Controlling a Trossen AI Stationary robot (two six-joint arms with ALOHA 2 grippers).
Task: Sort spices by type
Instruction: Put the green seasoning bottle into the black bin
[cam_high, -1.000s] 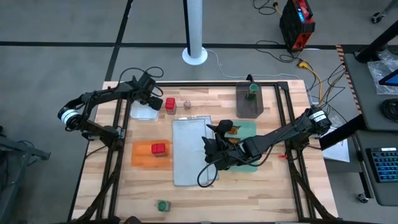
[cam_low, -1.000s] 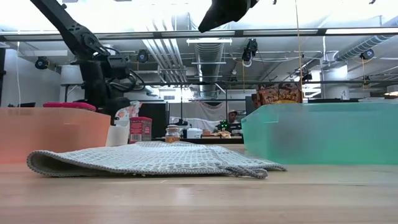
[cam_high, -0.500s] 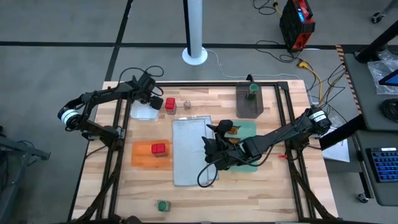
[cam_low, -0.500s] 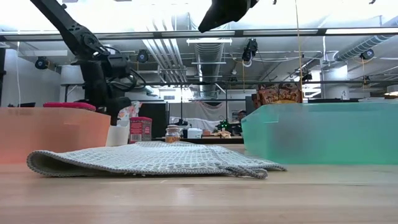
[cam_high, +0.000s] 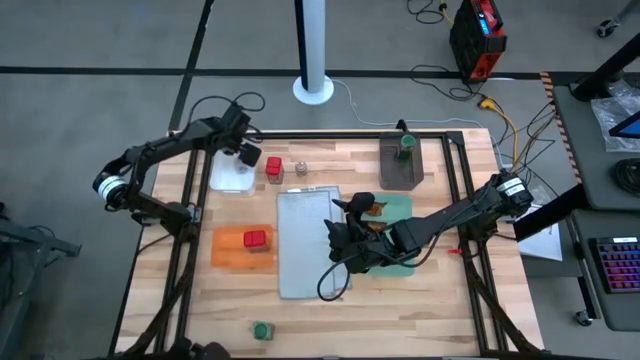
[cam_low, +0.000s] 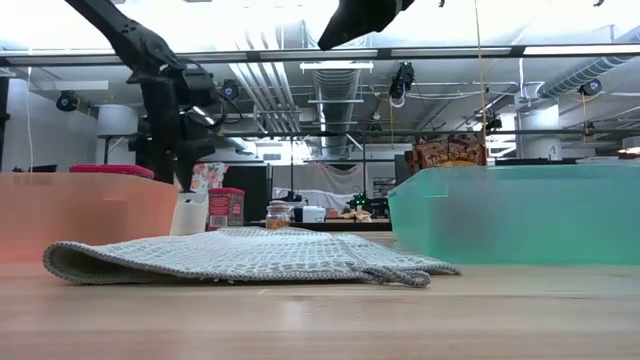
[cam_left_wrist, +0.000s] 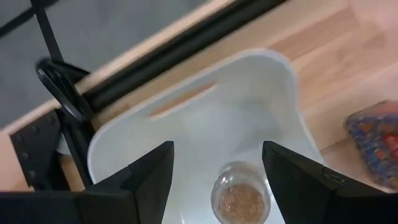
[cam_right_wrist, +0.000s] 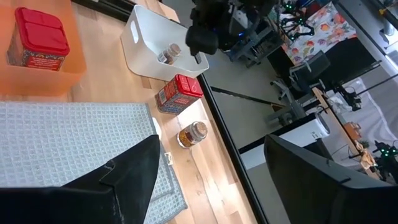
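My left gripper (cam_left_wrist: 216, 155) hangs open above the white bin (cam_high: 230, 178), clear of the clear shaker (cam_left_wrist: 239, 199) that stands on the bin's floor below its fingers. A red box (cam_high: 274, 170) and a second shaker (cam_high: 300, 168) stand on the wood beside the bin. Another red box (cam_high: 256, 240) sits in the orange bin (cam_high: 232, 252). A green-topped jar (cam_high: 406, 143) stands in the dark grey bin (cam_high: 400, 172), and another green-topped jar (cam_high: 261, 330) stands near the front edge. Orange-brown packets (cam_high: 372, 210) lie in the green bin (cam_high: 400, 212). My right gripper (cam_high: 340, 240) waits open and holds nothing, high over the grey cloth's right side.
The grey cloth (cam_high: 305, 245) lies flat in the table's middle, between the orange and green bins. A black frame (cam_high: 185, 215) runs along the table's left, far and right edges. Bare wood lies along the near edge around the lone green-topped jar.
My left gripper has risen from the white bin and drifted slightly toward the far edge. The shaker stays standing in the bin. My right arm has kept still.
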